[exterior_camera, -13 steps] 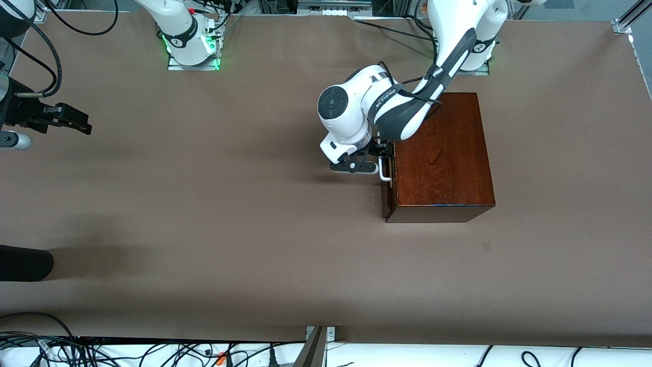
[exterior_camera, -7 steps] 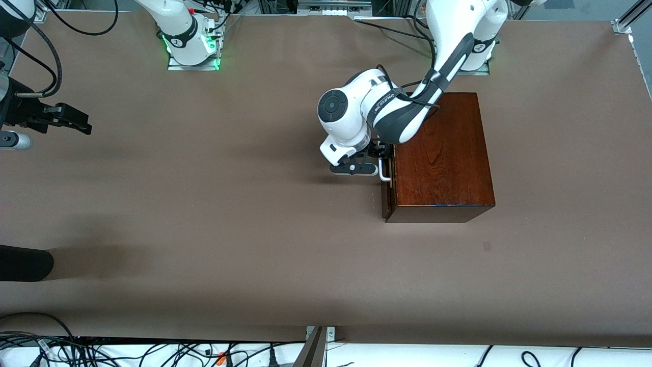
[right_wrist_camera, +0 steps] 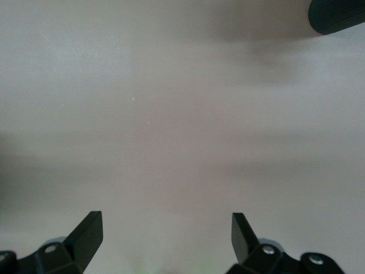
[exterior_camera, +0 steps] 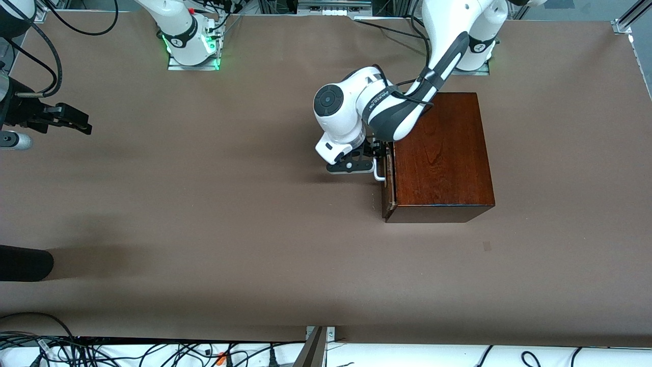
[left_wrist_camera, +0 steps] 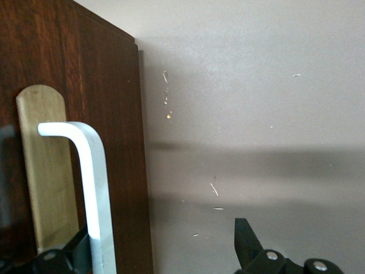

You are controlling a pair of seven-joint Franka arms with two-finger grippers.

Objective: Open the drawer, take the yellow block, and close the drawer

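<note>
The glossy dark mahogany box point(exterior_camera: 443, 153) stands near the left arm's base. Its drawer point(exterior_camera: 386, 196) faces the right arm's end of the table and stands out a crack, with a thin pale strip showing. My left gripper point(exterior_camera: 378, 159) is at the white handle point(exterior_camera: 379, 176), fingers wide apart. In the left wrist view one finger point(left_wrist_camera: 77, 254) sits between the handle point(left_wrist_camera: 91, 182) and the drawer front point(left_wrist_camera: 108, 85); the other fingertip point(left_wrist_camera: 245, 237) is over bare table. The yellow block is hidden. My right gripper point(exterior_camera: 81, 124) waits open and empty point(right_wrist_camera: 165, 228) at the table's edge.
A dark rounded object point(exterior_camera: 25, 262) pokes in at the table's edge at the right arm's end, nearer the front camera; it also shows in the right wrist view point(right_wrist_camera: 336, 14). Brown table point(exterior_camera: 229, 214) stretches between the two arms. Cables lie along the front edge.
My left gripper has shifted a little toward the right arm's end, and the handle and drawer front came with it, opening a narrow gap. The right arm has not moved.
</note>
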